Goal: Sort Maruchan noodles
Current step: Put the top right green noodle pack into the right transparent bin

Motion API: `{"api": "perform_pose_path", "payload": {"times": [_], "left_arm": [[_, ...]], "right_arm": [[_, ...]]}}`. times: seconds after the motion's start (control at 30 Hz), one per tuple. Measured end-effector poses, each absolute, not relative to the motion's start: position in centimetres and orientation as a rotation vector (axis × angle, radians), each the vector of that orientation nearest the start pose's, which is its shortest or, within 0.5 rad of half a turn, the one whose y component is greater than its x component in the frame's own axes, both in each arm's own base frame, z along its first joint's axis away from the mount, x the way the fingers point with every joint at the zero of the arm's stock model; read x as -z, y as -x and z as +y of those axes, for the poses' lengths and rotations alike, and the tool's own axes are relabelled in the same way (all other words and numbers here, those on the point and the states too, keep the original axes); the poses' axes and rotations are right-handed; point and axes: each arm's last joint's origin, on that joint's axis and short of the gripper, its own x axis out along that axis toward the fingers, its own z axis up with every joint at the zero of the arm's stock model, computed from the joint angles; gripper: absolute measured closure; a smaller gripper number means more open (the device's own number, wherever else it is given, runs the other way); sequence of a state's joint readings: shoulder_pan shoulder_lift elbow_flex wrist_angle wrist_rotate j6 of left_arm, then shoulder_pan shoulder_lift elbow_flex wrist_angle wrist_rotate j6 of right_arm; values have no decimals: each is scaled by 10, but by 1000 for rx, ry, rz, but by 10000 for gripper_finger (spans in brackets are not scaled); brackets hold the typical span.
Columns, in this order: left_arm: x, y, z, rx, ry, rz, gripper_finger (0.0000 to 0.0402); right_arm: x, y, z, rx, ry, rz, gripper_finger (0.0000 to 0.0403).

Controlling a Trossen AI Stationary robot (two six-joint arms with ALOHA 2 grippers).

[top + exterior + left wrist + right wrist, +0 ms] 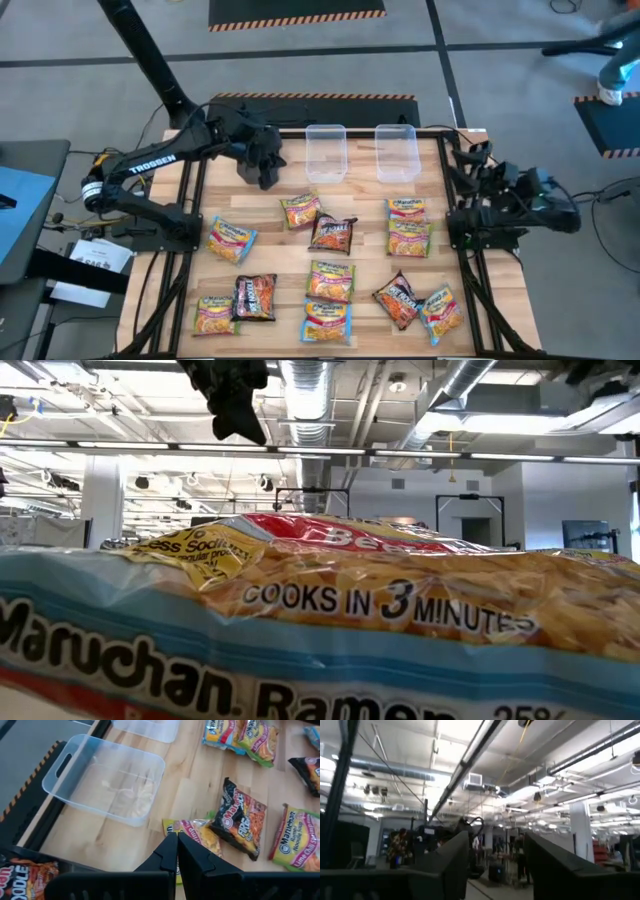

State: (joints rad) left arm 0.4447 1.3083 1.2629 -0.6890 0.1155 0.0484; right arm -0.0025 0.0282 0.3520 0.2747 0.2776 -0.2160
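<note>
Left tool (pixel 266 168) near clear tubs (pixel 326 153).

Big indoor work hall, like robot lab or workshop. High ceiling (pixel 450 420) with bare silver air pipes (pixel 310 390) and long strip lights (pixel 470 755). Grey hard floor (pixel 300 50) with black mats edged in orange-black warning stripes (pixel 296 15). Wooden tabletop (pixel 360 200) in dark metal frame, robot arm (pixel 109 188) bolted beside it. More machines and screens far back in room.
</note>
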Motion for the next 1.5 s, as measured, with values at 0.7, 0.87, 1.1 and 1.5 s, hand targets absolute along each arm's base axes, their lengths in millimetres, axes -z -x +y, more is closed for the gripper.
{"api": "perform_pose_path", "payload": {"times": [0.7,0.87,1.1,1.5], "left_arm": [[-343,-249,106,-244,179,704,401],[-343,-249,106,-244,179,703,401],[-343,-249,106,-244,180,703,401],[-343,-249,106,-243,179,704,401]], "right_arm": [[-338,-87,-12,476,-229,338,170],[-322,-97,-9,466,-394,513,170],[-306,-117,-7,449,-461,716,170],[-272,-149,-3,463,-527,1105,170]]}}
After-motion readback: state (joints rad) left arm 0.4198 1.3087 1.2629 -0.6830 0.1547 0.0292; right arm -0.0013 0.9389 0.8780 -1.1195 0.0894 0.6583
